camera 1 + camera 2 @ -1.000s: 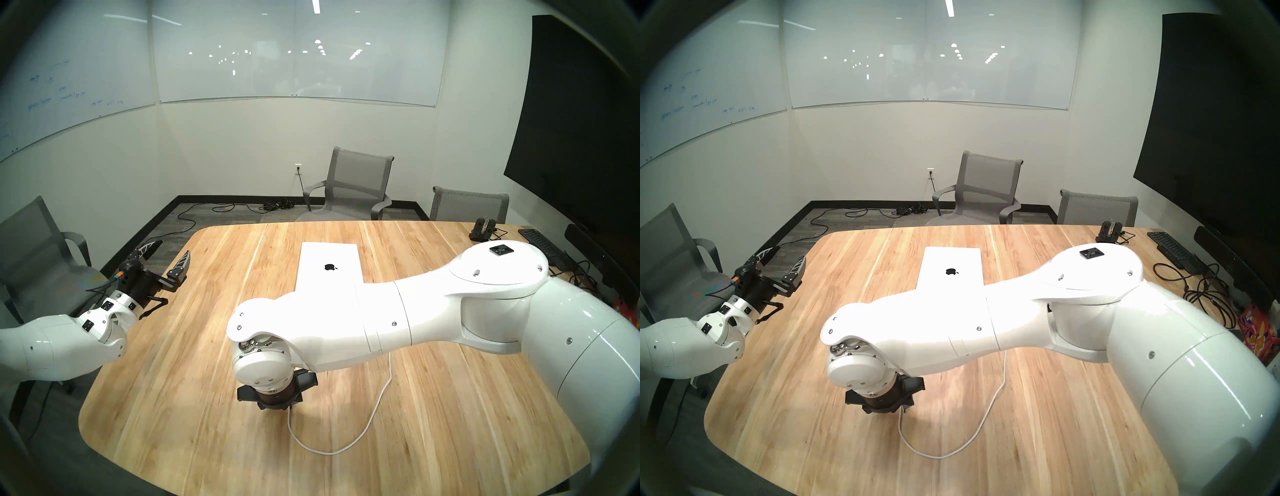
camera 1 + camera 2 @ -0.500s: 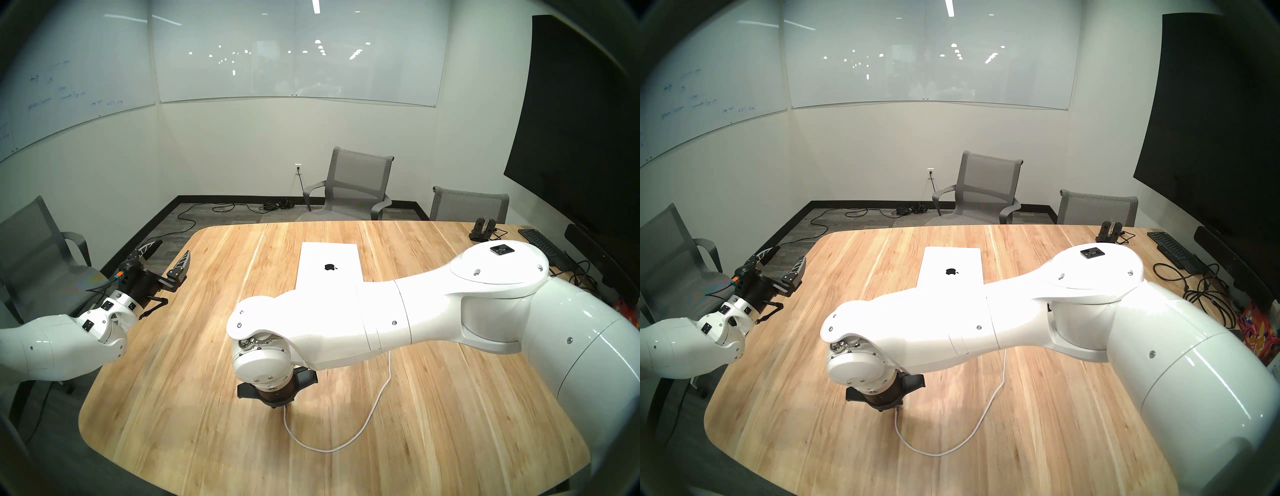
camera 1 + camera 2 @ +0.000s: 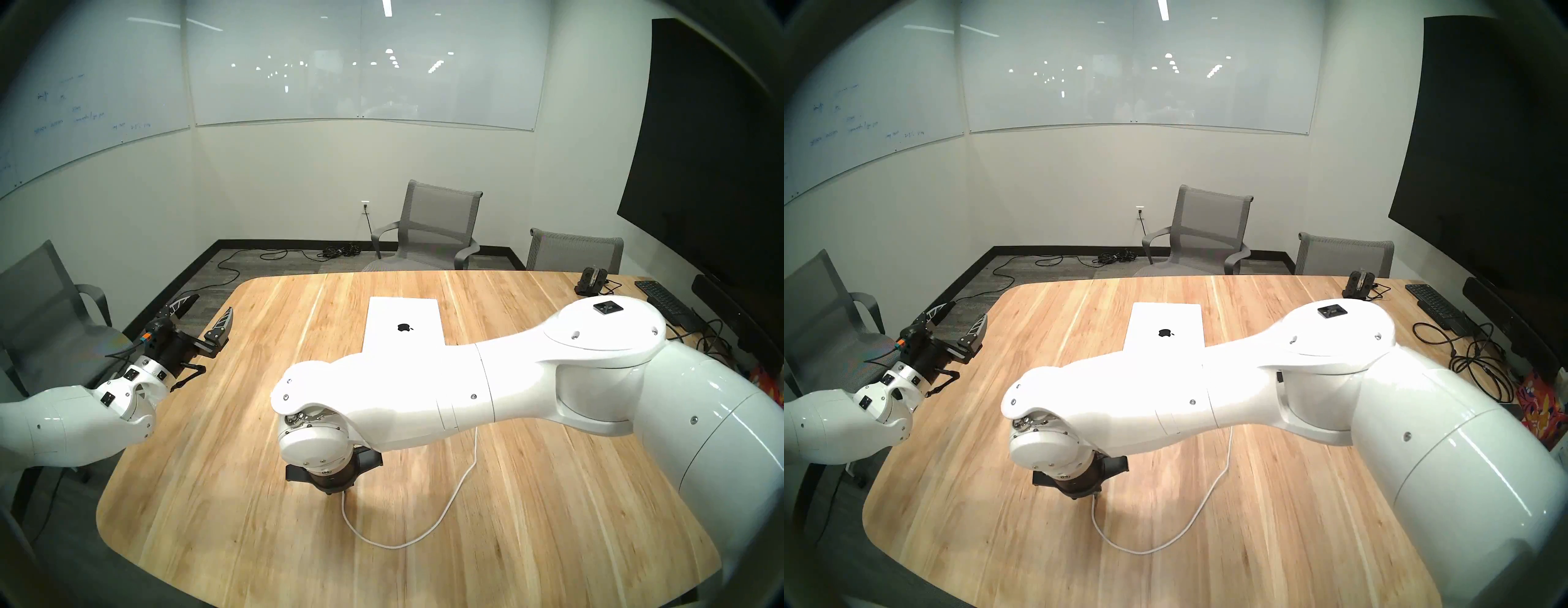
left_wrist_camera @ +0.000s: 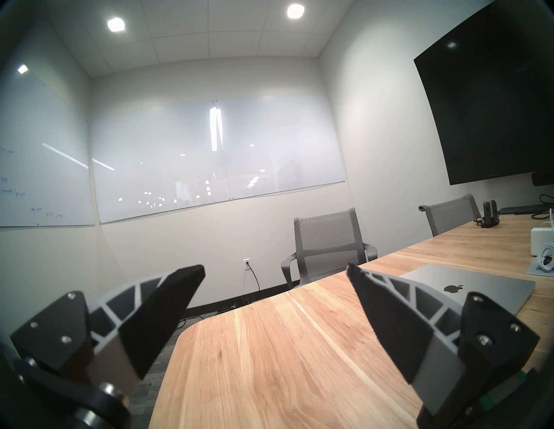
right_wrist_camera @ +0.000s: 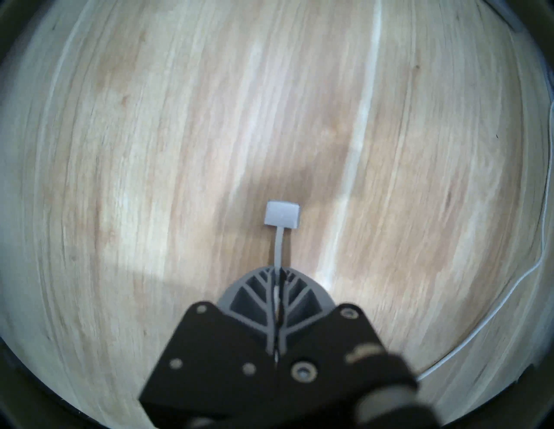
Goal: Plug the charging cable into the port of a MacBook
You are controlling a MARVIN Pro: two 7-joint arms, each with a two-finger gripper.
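The silver MacBook (image 3: 403,327) lies closed at the table's middle, apple logo up; it also shows in the left wrist view (image 4: 467,287). Its port is not discernible. My right gripper (image 5: 277,269) points down over the near table and is shut on the charging cable (image 3: 449,505) just behind its flat connector tip (image 5: 282,213), which sticks out past the fingers. The white cord loops on the table and runs back under my right arm. My left gripper (image 3: 203,310) is open and empty over the table's left edge, far from the laptop.
The wooden table (image 3: 254,424) has a rounded left corner. A black keyboard (image 3: 666,301), a small black dock (image 3: 592,280) and dark cables sit at the far right. A white charger brick (image 4: 541,245) with a coiled cord stands beyond the laptop. Grey chairs ring the table.
My right wrist has shifted a little left and away with the cable end held, and the cord's loop has followed. The left arm has not moved.
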